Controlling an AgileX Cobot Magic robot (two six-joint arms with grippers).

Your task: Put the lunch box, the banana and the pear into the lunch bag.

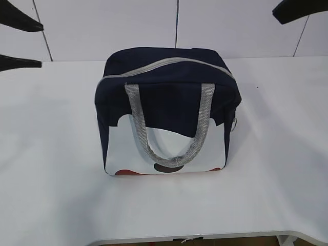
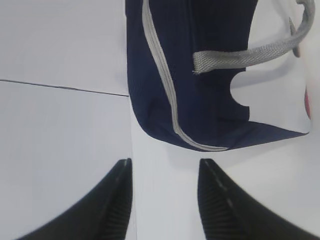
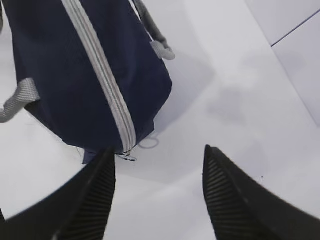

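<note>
Flanking the zipped lunch bag (image 1: 166,110) on the table (image 1: 51,179), both end effectors open, empty.

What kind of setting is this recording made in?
Probably a lab test bench, not a kitchen: a bare white table, plain white wall panels behind it, and only a zipped navy lunch bag standing between two open grippers.

White table (image 1: 51,179) w/ lunch bag (image 1: 169,97) standing upright.

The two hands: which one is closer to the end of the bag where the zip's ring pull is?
The right hand. Its wrist view shows the ring pull at the lunch bag's corner just ahead of its fingers; the left hand faces the opposite end, no pull visible.
</note>
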